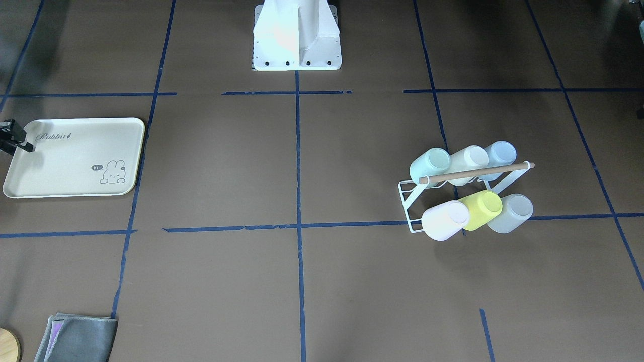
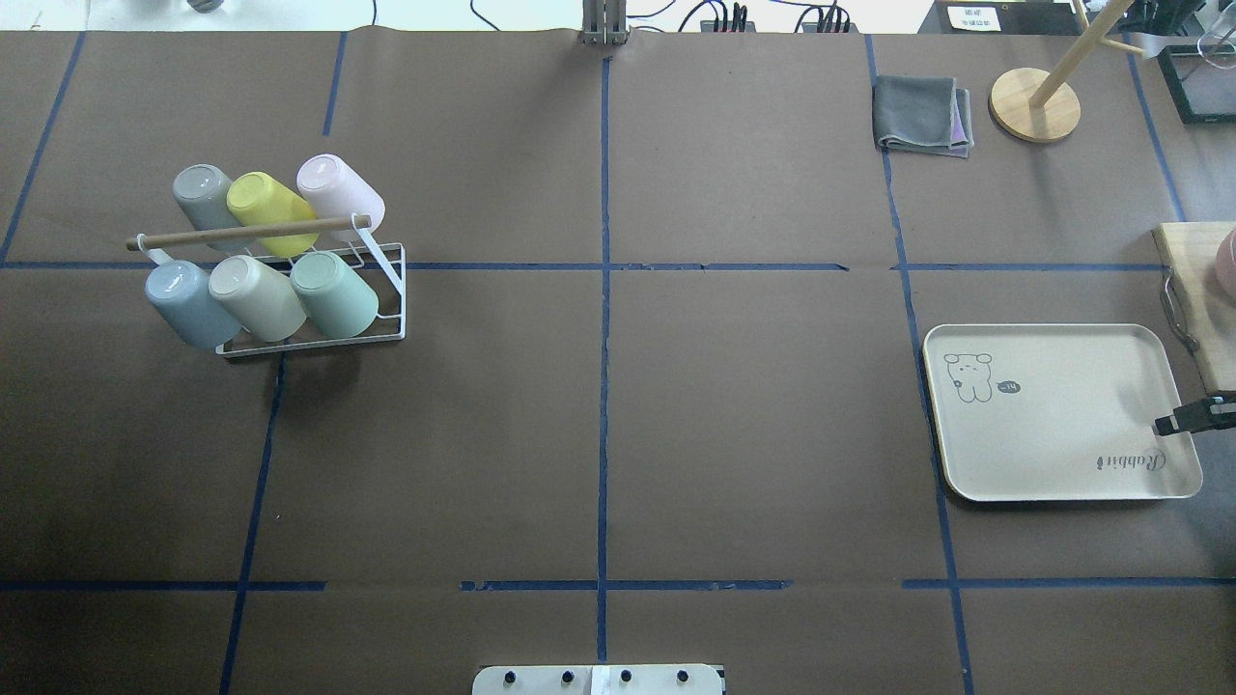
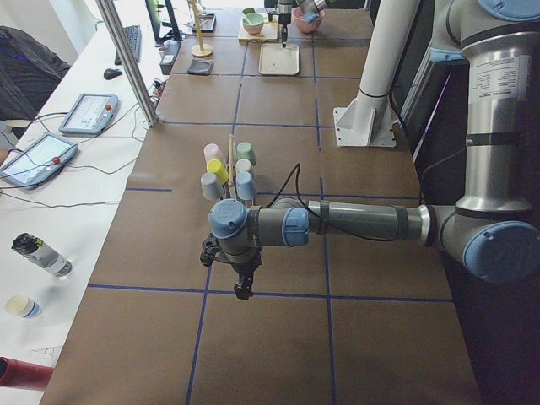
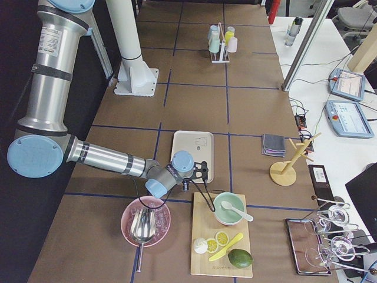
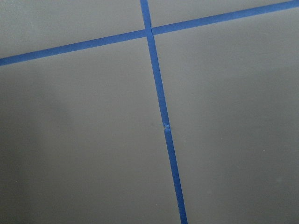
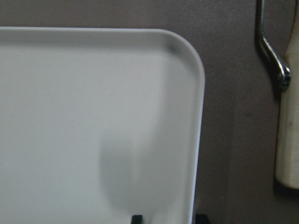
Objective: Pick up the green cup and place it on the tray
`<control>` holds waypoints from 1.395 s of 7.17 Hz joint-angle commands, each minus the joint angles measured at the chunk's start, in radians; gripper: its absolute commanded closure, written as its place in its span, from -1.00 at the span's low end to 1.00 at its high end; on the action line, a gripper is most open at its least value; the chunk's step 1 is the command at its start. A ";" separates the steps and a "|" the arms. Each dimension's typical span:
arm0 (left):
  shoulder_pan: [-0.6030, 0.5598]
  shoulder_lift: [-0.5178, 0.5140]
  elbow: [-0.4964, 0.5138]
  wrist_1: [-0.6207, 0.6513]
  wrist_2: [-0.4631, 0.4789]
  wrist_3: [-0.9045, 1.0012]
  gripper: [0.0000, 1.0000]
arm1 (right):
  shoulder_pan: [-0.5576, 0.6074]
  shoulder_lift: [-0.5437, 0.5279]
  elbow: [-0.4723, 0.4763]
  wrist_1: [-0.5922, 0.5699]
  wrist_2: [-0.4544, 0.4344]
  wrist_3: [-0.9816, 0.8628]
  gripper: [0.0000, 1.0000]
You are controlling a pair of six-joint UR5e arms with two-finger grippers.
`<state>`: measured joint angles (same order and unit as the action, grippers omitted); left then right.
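Cream plastic, the tray [image 2: 1053, 434] lies nearest the robot on its right, and the cup is not yet on it. The right gripper [image 2: 1168, 424] is down astride its outer rim, fingers partly closed. Farther out on the left, the green cup [image 2: 334, 293] rests tilted, base up, on a white wire rack [image 2: 400, 294], at the end of the nearer row, just beside a cream cup [image 2: 257, 296] and below a wooden bar [image 2: 251, 232]. A careless grab could knock that neighbour, snag the bar or drag the rack. The left arm stretches low past the rack's end, the left gripper [image 3: 243, 288] pointing down at the table; whether its fingers are apart cannot be told. Farthest back lies a grey cloth [image 2: 922, 114].
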<state>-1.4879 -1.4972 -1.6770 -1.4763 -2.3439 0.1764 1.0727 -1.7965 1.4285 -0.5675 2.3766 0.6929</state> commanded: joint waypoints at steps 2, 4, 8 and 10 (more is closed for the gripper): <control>0.000 0.000 0.002 -0.001 0.000 0.000 -1.00 | 0.027 0.003 0.006 -0.003 0.026 0.000 1.00; 0.000 0.000 0.002 -0.002 0.000 0.000 -1.00 | 0.033 0.002 0.007 -0.003 0.021 0.000 1.00; 0.000 0.000 0.002 -0.002 0.000 0.000 -1.00 | 0.035 0.005 0.059 -0.011 0.023 0.014 1.00; 0.000 0.000 0.000 -0.002 0.000 0.000 -1.00 | 0.018 0.025 0.091 -0.012 0.021 0.103 1.00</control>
<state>-1.4880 -1.4972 -1.6753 -1.4788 -2.3439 0.1764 1.1028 -1.7841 1.4960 -0.5782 2.3982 0.7398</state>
